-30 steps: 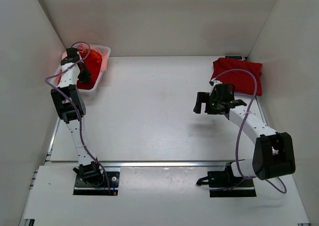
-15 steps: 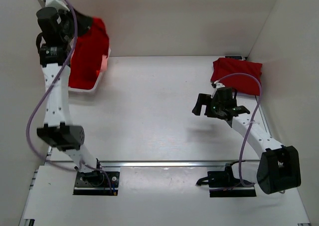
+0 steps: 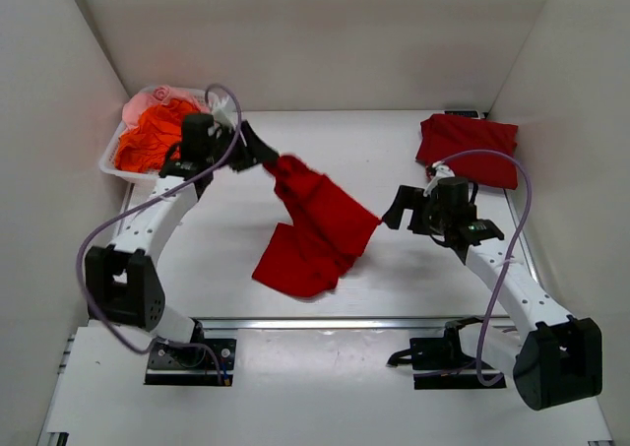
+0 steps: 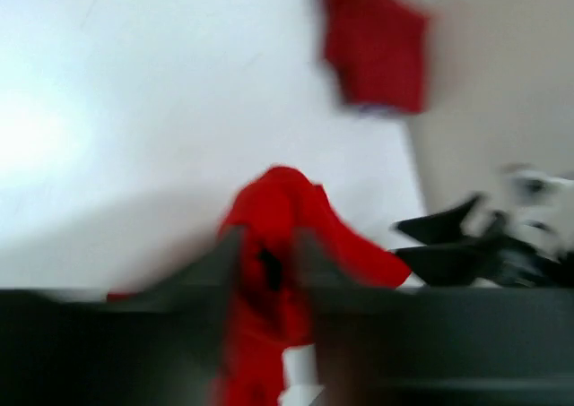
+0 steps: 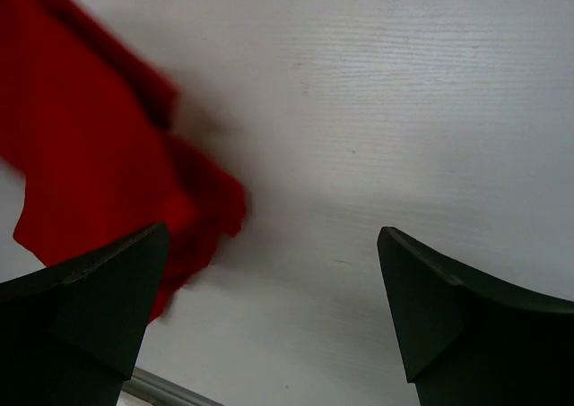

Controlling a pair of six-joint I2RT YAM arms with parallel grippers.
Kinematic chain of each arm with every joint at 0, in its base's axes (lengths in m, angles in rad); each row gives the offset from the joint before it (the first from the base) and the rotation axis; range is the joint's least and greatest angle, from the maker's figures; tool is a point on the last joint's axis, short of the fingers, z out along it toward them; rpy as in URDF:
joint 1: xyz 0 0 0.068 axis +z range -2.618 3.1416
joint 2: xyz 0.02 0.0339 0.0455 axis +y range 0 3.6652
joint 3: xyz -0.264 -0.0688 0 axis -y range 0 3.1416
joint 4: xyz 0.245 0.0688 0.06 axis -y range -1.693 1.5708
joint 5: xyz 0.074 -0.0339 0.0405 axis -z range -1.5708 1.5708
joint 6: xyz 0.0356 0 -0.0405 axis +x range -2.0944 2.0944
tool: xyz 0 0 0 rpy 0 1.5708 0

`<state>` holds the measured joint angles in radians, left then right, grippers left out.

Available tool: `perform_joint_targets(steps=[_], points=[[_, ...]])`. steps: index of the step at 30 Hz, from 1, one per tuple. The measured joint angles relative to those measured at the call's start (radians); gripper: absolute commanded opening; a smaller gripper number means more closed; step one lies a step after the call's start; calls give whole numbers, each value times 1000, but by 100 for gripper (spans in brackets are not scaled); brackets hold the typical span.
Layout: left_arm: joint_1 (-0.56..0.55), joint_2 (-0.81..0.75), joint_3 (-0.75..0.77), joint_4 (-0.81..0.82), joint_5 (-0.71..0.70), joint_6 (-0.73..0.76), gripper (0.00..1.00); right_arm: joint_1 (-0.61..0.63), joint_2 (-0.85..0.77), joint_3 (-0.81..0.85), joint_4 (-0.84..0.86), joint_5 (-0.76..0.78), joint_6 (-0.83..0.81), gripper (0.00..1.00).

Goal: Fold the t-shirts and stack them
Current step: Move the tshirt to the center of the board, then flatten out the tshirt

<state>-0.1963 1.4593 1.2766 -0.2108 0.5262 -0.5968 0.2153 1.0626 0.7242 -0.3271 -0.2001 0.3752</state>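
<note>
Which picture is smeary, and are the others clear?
Left wrist view: blurred throughout, the shirt and left fingers mere smears, with white glare at left. Top view: sharp, though the shirts in the basket glow orange. Right wrist view: table grain crisp, right fingers dark.

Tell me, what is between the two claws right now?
A red t-shirt, being let go by the left gripper, stretches toward the open right gripper. The top view shows it best.

White arms (image 3: 153, 227), black fingers (image 5: 99, 307) — lilac cables (image 3: 477, 152).
</note>
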Motion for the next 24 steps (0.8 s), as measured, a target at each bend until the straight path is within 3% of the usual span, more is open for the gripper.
perform_joint_targets(steps=[2, 6, 9, 14, 20, 21, 23, 24], points=[[27, 51, -121, -42, -22, 35, 77, 17, 14, -6, 0, 3, -1, 99], [57, 68, -320, -108, -75, 82, 80, 77, 66, -6, 3, 13, -1, 99], [19, 18, -390, -97, -115, 96, 82, 121, 122, -8, 28, 21, -1, 99], [-41, -36, -415, -34, -142, 102, 84, 136, 254, -6, 102, 26, -6, 99], [-44, 75, -392, 10, -188, 103, 83, 94, 463, 51, 180, -22, 6, 98], [-45, 101, -384, 10, -194, 102, 83, 88, 478, 55, 195, -35, 14, 95], [-53, 150, -374, 15, -206, 97, 81, 77, 500, 61, 243, -65, 35, 72], [-61, 170, -372, 19, -209, 93, 81, 76, 510, 64, 268, -81, 50, 70]])
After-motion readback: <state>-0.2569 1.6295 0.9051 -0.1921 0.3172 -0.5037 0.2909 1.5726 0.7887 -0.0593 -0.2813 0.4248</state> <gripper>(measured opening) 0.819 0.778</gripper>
